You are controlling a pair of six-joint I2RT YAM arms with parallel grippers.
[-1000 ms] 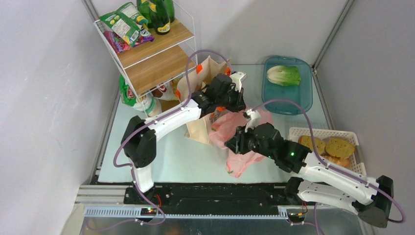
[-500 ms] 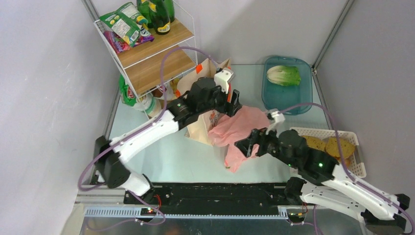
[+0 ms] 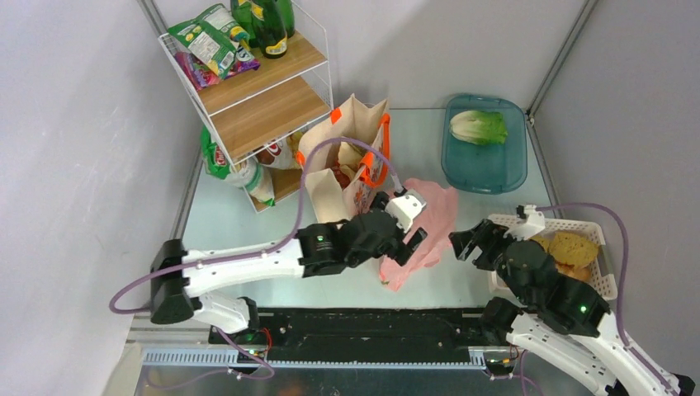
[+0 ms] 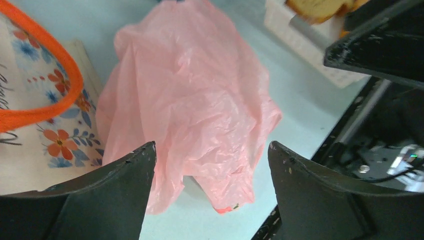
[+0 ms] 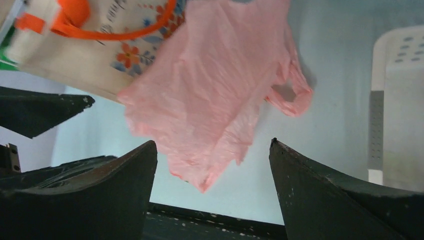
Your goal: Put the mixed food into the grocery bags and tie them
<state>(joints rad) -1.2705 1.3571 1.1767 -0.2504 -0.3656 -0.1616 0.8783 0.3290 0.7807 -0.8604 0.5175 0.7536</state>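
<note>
Top external view: left pincer (image 4: 212,150) and right pincer (image 5: 213,147) gape wide, empty, flanking the pink bag (image 3: 429,216) slumped on the tabletop (image 3: 248,223) just beside the tote (image 3: 351,157). Its collapsed film may bunch or slip; lettuce (image 3: 479,126) and rolls (image 3: 571,247) sit unbagged.

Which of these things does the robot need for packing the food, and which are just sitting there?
For the job:
lettuce head
bread rolls
pink plastic bag
beige tote

Just lying about:
green bottles
snack packets
wire shelf
teal tray, under the lettuce
white basket, holding the rolls
</note>
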